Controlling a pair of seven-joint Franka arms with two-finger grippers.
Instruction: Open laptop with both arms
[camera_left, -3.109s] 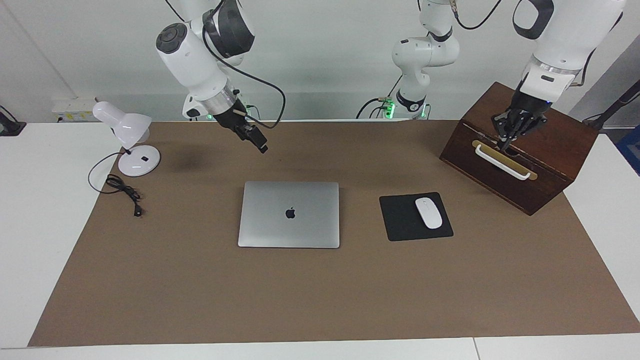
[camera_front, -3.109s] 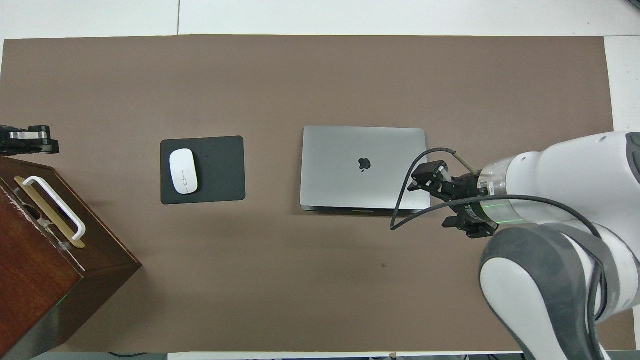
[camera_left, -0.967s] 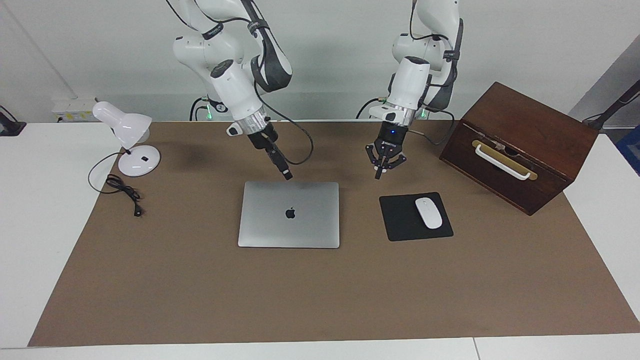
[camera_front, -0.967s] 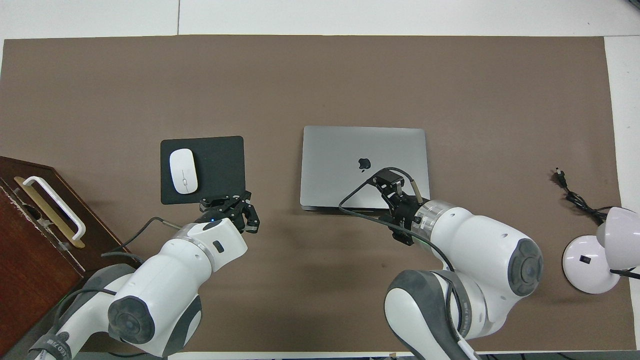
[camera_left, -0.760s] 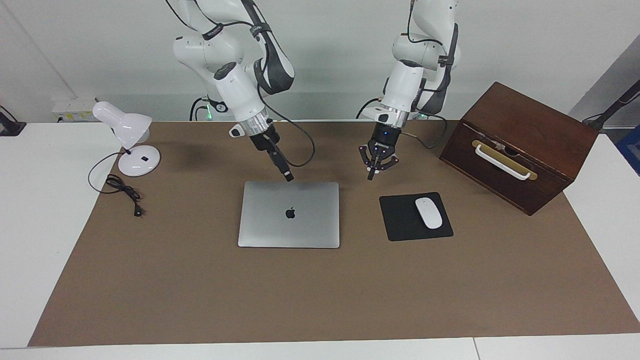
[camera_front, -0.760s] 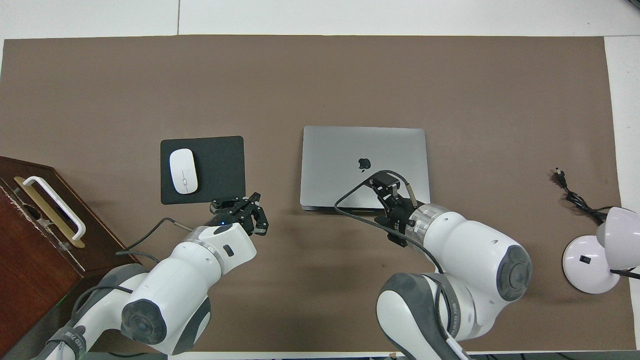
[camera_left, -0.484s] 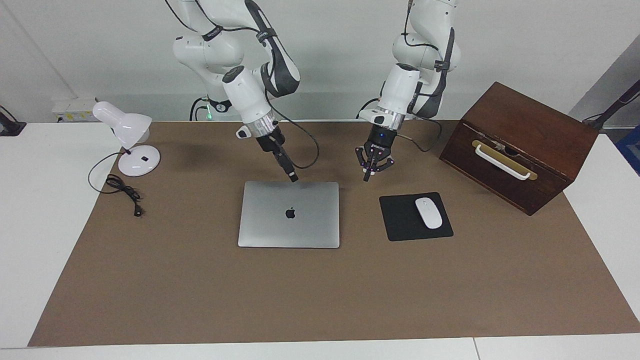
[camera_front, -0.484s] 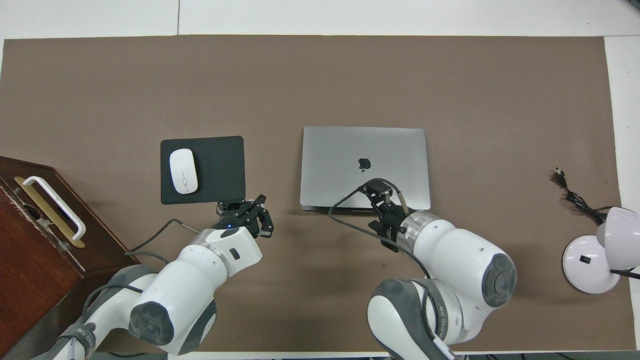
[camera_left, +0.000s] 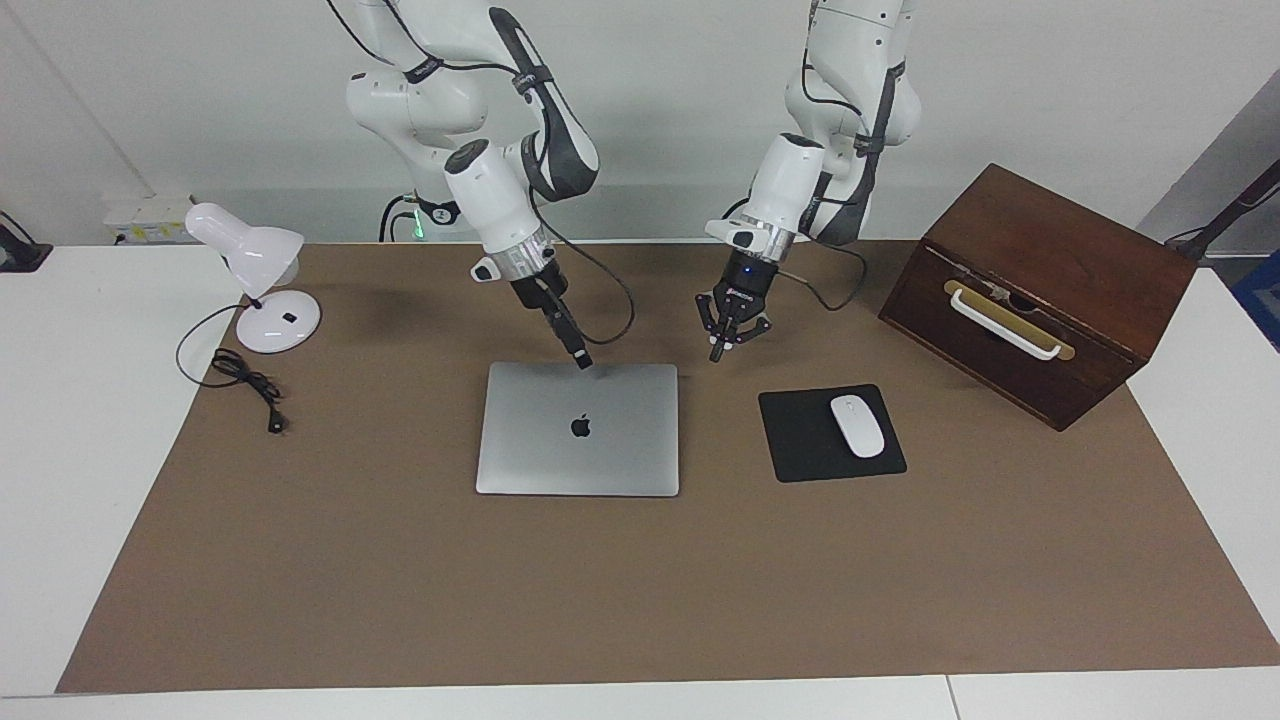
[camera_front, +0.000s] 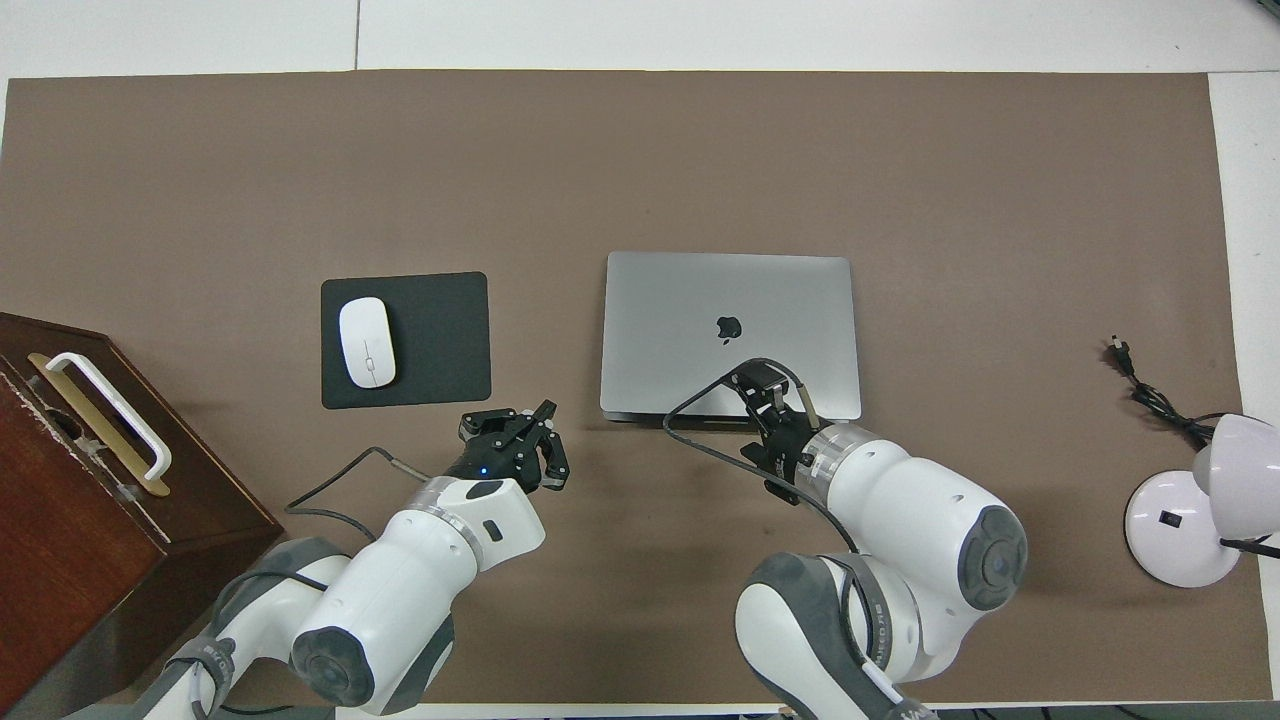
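The silver-grey laptop (camera_left: 620, 450) (camera_front: 680, 300) lies flat with its lid down in the middle of the brown mat. My right gripper (camera_left: 581, 361) (camera_front: 757, 379) points steeply down at the middle of the laptop's edge nearest the robots; whether it touches that edge I cannot tell. My left gripper (camera_left: 716, 351) (camera_front: 515, 428) hangs low over the bare mat, between the laptop's corner and the mouse pad. Its fingertips meet, its links splay out, and it holds nothing.
A black mouse pad (camera_left: 800, 440) with a white mouse (camera_left: 857, 426) lies beside the laptop toward the left arm's end. A brown wooden box (camera_left: 1060, 260) with a white handle stands at that end. At the right arm's end stand a white desk lamp (camera_left: 255, 270) and its cable (camera_left: 245, 382).
The left gripper has left the wooden box's handle and swung down toward the laptop, still drifting closer. The right gripper has come down to the laptop's nearest edge. The laptop has not moved.
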